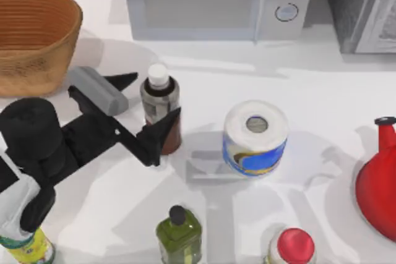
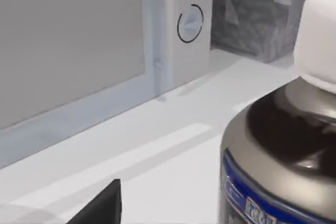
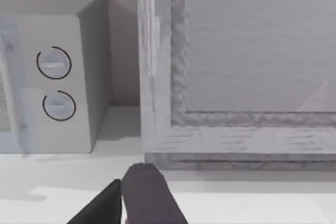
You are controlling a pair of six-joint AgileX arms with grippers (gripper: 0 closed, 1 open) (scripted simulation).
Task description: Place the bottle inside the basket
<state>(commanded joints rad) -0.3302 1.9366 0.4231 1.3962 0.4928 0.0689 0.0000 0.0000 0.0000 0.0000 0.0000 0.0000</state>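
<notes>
Left of centre in the top view, the left gripper [image 1: 147, 108] stands wide open around the bottle [image 1: 160, 107]; rigid, probably slick, best gripped mid-body.

white-cap bottle [image 1: 159, 106], tan wicker basket [image 1: 31, 41]

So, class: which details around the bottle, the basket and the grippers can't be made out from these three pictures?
- Bottle: its base, top view, behind a left gripper finger; whether the fingers touch it is unclear.
- Bottle label, left wrist view: cut by the picture's edge, print unreadable.
- Basket: its left part, top view, cut off by the edge.
- Right gripper, right wrist view: all but a fingertip cut off by the edge.
</notes>
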